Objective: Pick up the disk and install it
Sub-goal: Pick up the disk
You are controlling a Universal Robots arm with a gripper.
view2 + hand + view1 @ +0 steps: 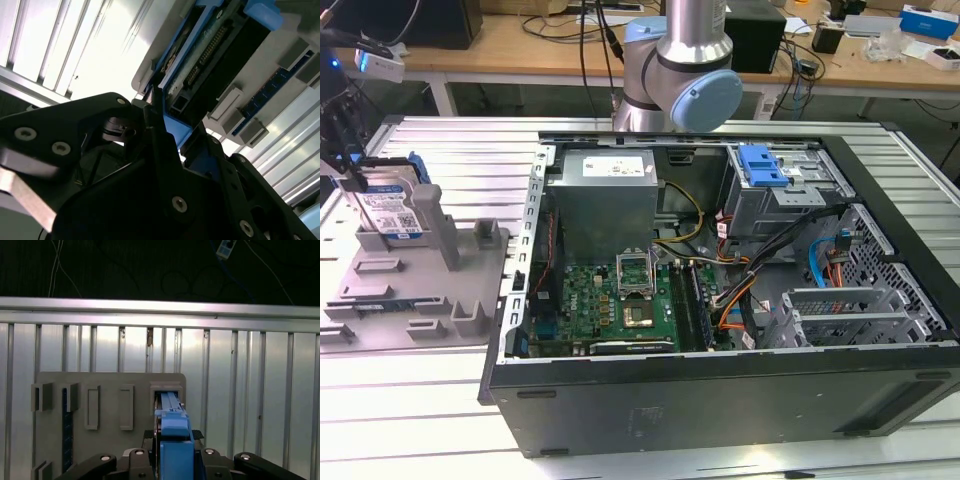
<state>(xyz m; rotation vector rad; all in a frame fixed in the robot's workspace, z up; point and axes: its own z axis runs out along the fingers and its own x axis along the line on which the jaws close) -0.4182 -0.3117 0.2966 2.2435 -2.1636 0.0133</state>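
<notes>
The bench (410,410) is a silver metal top with long parallel grooves. Two things lie directly on it. Toward the exterior view's left sits a flat grey plate (420,290) with upright posts, and the disk (392,212) stands on edge at its far end. Just beside the plate, toward the right, lies an open black computer case (720,405).
</notes>
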